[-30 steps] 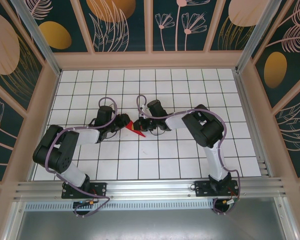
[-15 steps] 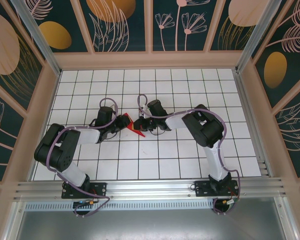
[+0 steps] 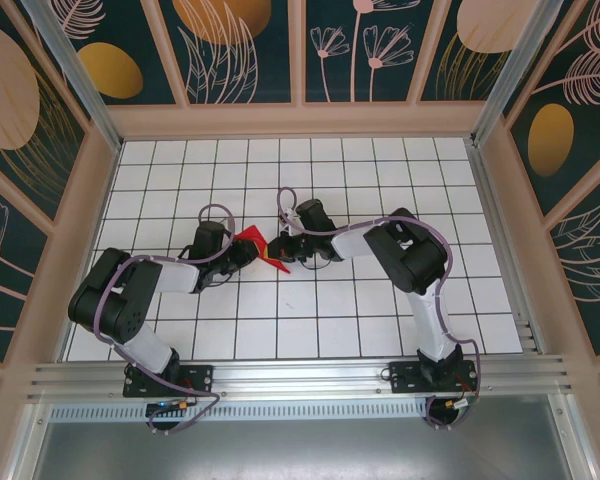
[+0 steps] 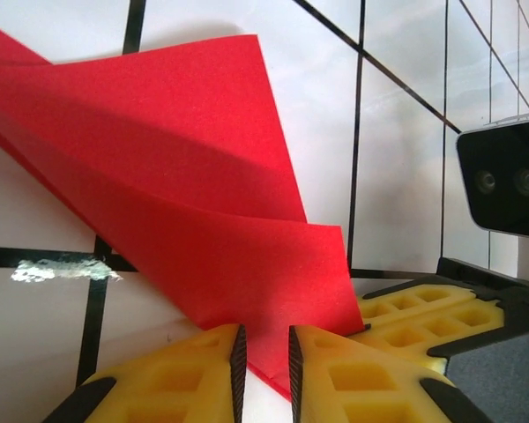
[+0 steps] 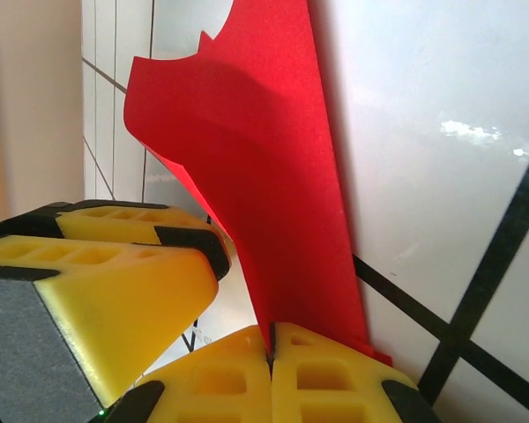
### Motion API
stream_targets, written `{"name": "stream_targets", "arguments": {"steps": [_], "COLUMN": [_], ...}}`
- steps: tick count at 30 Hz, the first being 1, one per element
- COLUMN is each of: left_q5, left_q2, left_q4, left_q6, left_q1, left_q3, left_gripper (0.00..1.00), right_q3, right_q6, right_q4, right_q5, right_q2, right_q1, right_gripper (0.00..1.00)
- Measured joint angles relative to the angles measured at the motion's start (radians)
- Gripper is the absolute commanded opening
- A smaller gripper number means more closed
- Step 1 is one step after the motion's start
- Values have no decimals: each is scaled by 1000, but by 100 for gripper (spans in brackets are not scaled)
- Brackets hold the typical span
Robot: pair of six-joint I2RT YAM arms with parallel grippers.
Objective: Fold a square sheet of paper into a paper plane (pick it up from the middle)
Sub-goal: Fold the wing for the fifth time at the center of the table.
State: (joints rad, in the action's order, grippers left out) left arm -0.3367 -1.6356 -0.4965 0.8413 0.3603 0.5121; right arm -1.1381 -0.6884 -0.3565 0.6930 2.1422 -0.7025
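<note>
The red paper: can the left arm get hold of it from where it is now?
Probably yes: an edge of the red paper lies in the narrow gap between the jaws of the left arm, nothing blocking it, while the jaws of the right arm pinch another part.

Creased red paper plane (image 3: 252, 238), flaps raised

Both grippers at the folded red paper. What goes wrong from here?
Right gripper is clamped on the thin red folded paper sheet; any opposing pull by the left gripper may tear it.
Left jaws stand slightly apart around just a corner: the pinch may miss or crumple it.
Layers bow upward; the crease may drift.
</note>
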Motion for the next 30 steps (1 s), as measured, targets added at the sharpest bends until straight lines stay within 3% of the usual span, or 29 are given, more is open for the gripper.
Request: {"name": "stream_targets", "arguments": {"steps": [22, 30], "left_q5": [0, 3], "left_q2": [-73, -76], "left_q4": [29, 63], "left_q6": [0, 0], "left_q1": [0, 0], "left_q3": [67, 81], "left_gripper": [15, 13], "right_q3": [0, -20], "right_q6": [-2, 5], "right_q4": [-6, 27], "right_q5": [12, 17], "right_q2": [4, 4], "right_q1": [3, 4], "right_gripper": [0, 15]}}
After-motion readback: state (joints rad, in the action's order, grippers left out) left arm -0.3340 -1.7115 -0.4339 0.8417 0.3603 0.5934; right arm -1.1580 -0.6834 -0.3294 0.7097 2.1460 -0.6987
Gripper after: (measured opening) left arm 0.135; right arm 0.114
